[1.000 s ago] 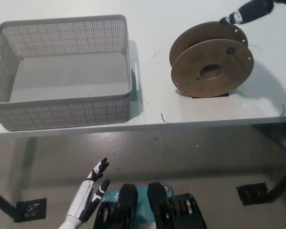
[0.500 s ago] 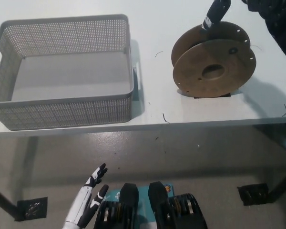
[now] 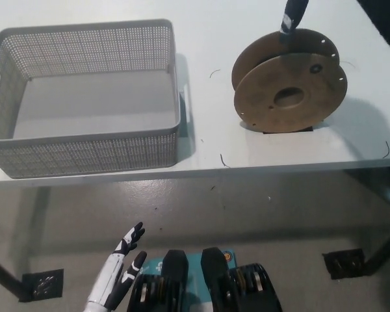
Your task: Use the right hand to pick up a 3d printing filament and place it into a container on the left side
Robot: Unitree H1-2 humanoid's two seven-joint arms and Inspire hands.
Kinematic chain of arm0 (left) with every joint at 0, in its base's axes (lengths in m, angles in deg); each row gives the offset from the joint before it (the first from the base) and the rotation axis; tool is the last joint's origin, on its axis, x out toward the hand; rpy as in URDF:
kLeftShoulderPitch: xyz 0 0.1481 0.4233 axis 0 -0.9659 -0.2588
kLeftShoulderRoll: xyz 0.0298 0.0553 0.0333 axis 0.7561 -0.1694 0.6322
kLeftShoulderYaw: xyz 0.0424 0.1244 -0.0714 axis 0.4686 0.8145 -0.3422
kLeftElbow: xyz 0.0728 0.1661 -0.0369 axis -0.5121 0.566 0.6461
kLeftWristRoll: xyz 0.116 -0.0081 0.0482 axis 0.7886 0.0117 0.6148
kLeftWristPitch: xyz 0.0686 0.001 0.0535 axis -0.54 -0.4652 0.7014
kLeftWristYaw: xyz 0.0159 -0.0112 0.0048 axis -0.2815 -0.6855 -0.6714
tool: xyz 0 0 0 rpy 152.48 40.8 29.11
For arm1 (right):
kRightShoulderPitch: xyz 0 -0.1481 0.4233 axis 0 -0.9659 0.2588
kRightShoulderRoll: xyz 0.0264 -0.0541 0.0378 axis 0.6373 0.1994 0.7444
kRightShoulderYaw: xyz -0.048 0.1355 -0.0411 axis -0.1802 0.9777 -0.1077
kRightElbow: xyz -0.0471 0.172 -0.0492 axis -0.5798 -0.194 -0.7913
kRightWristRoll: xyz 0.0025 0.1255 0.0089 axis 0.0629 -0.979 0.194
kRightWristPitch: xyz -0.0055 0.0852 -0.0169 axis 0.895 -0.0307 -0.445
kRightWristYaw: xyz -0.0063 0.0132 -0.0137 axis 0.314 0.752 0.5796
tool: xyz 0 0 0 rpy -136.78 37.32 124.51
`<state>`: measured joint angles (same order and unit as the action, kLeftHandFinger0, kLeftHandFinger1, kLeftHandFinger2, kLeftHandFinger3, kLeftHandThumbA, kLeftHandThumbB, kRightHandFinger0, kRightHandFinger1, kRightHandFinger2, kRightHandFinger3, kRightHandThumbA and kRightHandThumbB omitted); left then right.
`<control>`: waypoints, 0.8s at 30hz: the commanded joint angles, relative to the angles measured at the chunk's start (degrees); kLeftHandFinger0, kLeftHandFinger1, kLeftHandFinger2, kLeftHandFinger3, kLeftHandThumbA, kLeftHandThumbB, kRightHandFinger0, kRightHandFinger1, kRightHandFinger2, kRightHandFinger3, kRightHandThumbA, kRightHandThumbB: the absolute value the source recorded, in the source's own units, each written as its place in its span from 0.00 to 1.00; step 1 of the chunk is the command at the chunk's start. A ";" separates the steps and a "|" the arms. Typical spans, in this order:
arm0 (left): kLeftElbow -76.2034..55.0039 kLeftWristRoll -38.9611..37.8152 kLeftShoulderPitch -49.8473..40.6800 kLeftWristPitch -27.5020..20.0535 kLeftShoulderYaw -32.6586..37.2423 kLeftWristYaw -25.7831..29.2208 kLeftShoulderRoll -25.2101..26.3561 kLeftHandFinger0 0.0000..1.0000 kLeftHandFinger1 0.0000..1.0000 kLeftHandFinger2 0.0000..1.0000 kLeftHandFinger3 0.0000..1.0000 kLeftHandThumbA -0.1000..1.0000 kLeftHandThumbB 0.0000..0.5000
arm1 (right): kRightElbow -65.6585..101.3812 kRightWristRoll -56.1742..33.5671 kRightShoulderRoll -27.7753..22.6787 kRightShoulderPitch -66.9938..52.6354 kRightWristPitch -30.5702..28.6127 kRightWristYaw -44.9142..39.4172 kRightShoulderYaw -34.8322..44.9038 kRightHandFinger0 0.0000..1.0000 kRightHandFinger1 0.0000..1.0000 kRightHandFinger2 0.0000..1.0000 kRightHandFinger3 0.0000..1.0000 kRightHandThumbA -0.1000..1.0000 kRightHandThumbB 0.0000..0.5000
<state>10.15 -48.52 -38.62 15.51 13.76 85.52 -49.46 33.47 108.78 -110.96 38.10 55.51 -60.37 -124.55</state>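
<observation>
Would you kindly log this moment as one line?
right hand: above brown cardboard filament spool, grasp unclear | spool: on white table | grey mesh basket: empty | left hand: open, low

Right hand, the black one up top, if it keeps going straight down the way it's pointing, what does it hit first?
Most likely the filament spool: the right hand points down at its rear flange's top edge. Depth is unclear from this steep view, so it could land just behind it on the table.

Before me: a pale white flat tabletop (image 3: 208, 149), front edge running across the view. On it, thin dark curled thread scraps (image 3: 223, 160) near that edge. Below, a grey speckled concrete floor (image 3: 279, 214). On it, two dark square metal floor plates (image 3: 43, 285), one to either side.
</observation>
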 commanded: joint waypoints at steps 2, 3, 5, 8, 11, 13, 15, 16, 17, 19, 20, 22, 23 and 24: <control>-1.92 -0.54 -0.30 -2.44 0.40 0.81 0.95 1.00 1.00 1.00 1.00 1.00 0.37 | -3.10 2.26 -0.36 4.93 0.47 -4.44 -0.82 1.00 1.00 1.00 1.00 1.00 0.78; -1.97 -0.61 -0.32 -2.44 0.40 0.86 0.98 1.00 1.00 1.00 1.00 1.00 0.37 | -3.44 2.41 -0.30 4.85 0.04 -4.48 -0.99 1.00 1.00 1.00 1.00 1.00 0.76; -1.96 -0.67 -0.30 -2.44 0.27 0.77 1.01 1.00 1.00 1.00 1.00 1.00 0.39 | -6.49 2.29 0.26 5.29 -1.85 -5.69 -1.50 1.00 1.00 1.00 1.00 1.00 0.74; -1.91 -0.81 -0.23 -2.44 0.19 0.76 1.11 1.00 1.00 1.00 1.00 1.00 0.41 | -10.13 2.74 1.29 5.47 -3.52 -5.55 -2.27 1.00 1.00 1.00 1.00 1.00 0.79; -2.12 -1.04 -0.42 -2.44 0.20 0.64 1.10 1.00 1.00 1.00 1.00 1.00 0.40 | -13.85 2.60 2.10 4.98 -6.32 -5.35 -2.39 1.00 1.00 1.00 1.00 1.00 0.76; -2.31 -1.27 -0.66 -2.44 0.15 0.46 1.02 1.00 1.00 1.00 1.00 1.00 0.39 | -16.90 2.32 2.86 5.01 -8.19 -5.32 -2.23 1.00 1.00 1.00 1.00 1.00 0.75; -2.36 -1.10 -0.81 -2.44 0.12 0.60 1.05 1.00 1.00 1.00 1.00 1.00 0.38 | -18.77 2.63 3.52 4.86 -9.42 -3.98 -2.20 1.00 1.00 1.00 1.00 1.00 0.76; -2.32 -1.21 -0.88 -2.44 0.16 0.64 1.09 1.00 1.00 1.00 1.00 1.00 0.38 | -19.57 2.81 3.88 4.70 -9.90 -2.98 -2.19 1.00 1.00 1.00 1.00 1.00 0.77; -2.17 -1.37 -0.80 -2.44 0.26 0.71 1.13 1.00 1.00 1.00 1.00 1.00 0.38 | -19.86 3.17 4.14 4.46 -9.27 -1.47 -2.12 1.00 1.00 1.00 1.00 1.00 0.85; -1.97 -1.19 -0.60 -2.44 0.23 0.80 1.12 1.00 1.00 1.00 1.00 1.00 0.39 | -20.37 4.31 4.76 4.35 -7.67 0.30 -2.56 1.00 1.00 1.00 1.00 1.00 0.91; -2.00 -1.27 -0.64 -2.44 0.39 0.77 1.21 1.00 1.00 1.00 1.00 1.00 0.39 | -20.50 4.81 5.05 4.11 -6.78 0.85 -2.78 1.00 1.00 1.00 1.00 1.00 0.94; -2.21 -1.53 -0.75 -2.44 0.38 0.54 1.07 1.00 1.00 1.00 1.00 1.00 0.39 | -21.25 5.27 5.57 3.50 -6.88 2.01 -2.89 1.00 1.00 1.00 1.00 1.00 0.93; -2.23 -1.45 -0.78 -2.44 0.49 0.59 1.08 1.00 1.00 1.00 1.00 1.00 0.38 | -21.36 5.37 5.77 3.10 -6.70 2.66 -2.82 1.00 1.00 1.00 1.00 1.00 0.92; -2.21 -1.34 -0.79 -2.44 0.60 0.63 1.11 1.00 1.00 1.00 1.00 1.00 0.38 | -21.78 5.42 6.18 2.59 -6.20 3.57 -2.65 1.00 1.00 1.00 1.00 1.00 0.92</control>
<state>9.75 -48.82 -39.19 15.50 13.81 85.52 -49.15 12.43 111.97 -105.47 38.71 49.67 -61.70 -127.32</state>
